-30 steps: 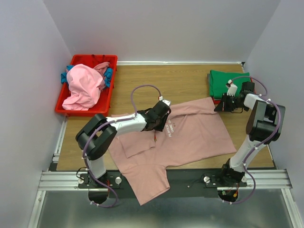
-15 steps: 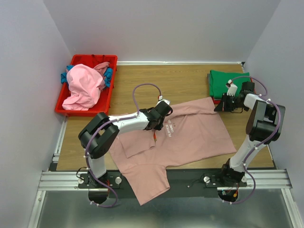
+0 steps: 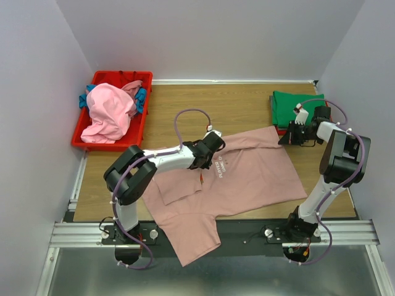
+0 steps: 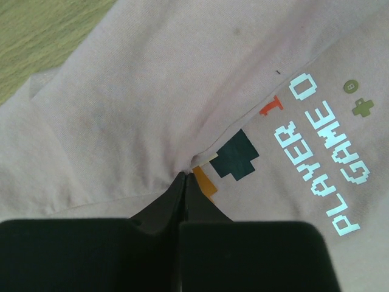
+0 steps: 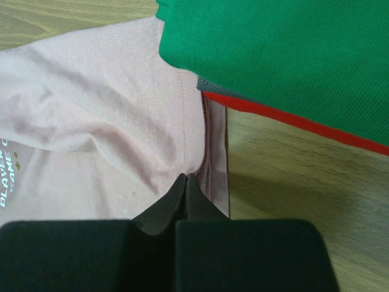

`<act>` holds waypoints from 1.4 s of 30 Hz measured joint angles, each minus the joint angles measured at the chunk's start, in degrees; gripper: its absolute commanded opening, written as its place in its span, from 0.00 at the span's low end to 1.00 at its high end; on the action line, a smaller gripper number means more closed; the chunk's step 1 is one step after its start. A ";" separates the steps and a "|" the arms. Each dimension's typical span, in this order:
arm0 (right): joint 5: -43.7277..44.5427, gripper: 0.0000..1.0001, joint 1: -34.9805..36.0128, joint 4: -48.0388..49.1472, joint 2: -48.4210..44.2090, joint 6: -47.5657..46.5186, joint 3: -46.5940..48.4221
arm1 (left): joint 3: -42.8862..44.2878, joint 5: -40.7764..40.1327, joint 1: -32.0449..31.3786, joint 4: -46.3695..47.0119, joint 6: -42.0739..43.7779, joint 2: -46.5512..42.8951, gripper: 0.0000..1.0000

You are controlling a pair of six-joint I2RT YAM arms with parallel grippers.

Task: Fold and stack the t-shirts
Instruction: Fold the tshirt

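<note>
where dusty-pink tee (image 3: pixel 253 176) spreads, green tee (image 3: pixel 293 105) overlaps its corner; red bin (image 3: pixel 121 75) left.

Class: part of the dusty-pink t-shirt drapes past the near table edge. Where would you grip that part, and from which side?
Take the overhanging flap of the dusty-pink t-shirt at its outer corner, coming in from the near side. There the cloth drapes past the table edge, so a tool finger may slip under it; elsewhere it lies mostly flat on the wood.
</note>
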 measured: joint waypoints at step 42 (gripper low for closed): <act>5.86 0.56 0.00 0.55 -3.28 -3.58 1.29 | -7.15 3.56 -1.29 -0.04 -2.16 -19.74 0.54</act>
